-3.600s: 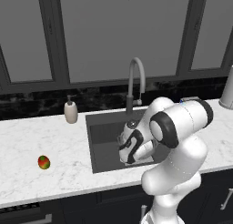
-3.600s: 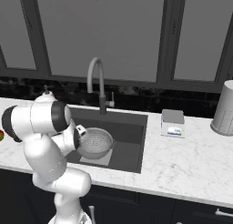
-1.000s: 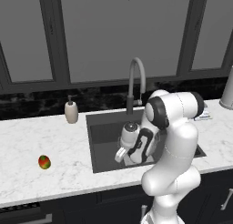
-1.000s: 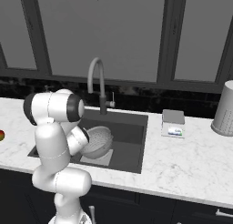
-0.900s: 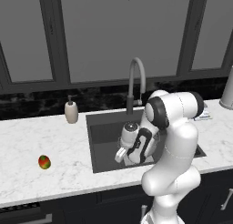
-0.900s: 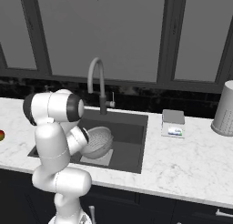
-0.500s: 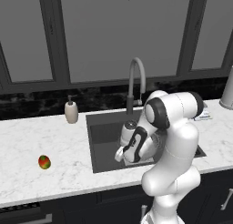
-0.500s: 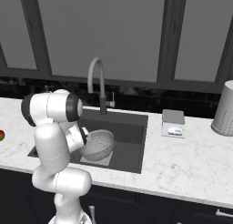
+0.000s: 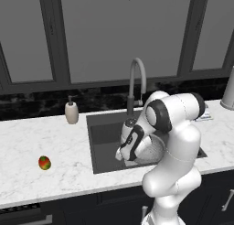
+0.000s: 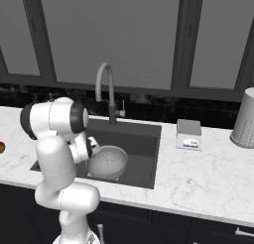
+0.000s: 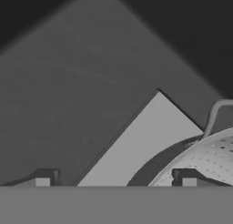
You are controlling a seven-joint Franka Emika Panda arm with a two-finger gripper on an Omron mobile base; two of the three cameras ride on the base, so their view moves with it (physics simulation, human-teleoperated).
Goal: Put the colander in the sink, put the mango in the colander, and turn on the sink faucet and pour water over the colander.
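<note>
**Colander in the basin, claw spread beside it**

The colander [image 10: 107, 161] sits inside the sink [image 10: 144, 139], toward the front of the basin, its perforated bowl tipped so the dotted side faces forward. In the left base view the colander [image 9: 151, 151] shows just behind the robot's forearm, low in the sink [image 9: 103, 137]. In the hand view the colander [image 11: 207, 161] rim and a thin wire handle loop appear at the lower right, to the right of the lighter grey square on the floor of the sink [image 11: 68, 82].

The claw [image 11: 113, 181] is released: its two dark tips stand far apart at the bottom of the hand view, one at the left and one in front of the colander's bowl, with the lighter grey square and the colander's edge between them. It grasps nothing. In the left base view the claw [image 9: 123, 154] hangs low in the basin, just beside the colander.

The sink faucet [image 10: 106, 91] rises behind the basin with its arched spout over it.

The mango [image 9: 44, 163] lies on the white marble bench [image 9: 27, 174], well apart from the sink on its left. A soap dispenser [image 9: 71, 112] stands near the basin's back left corner. On the right side of the bench are a small scale [image 10: 189, 135] and a grey canister [image 10: 244, 118].
</note>
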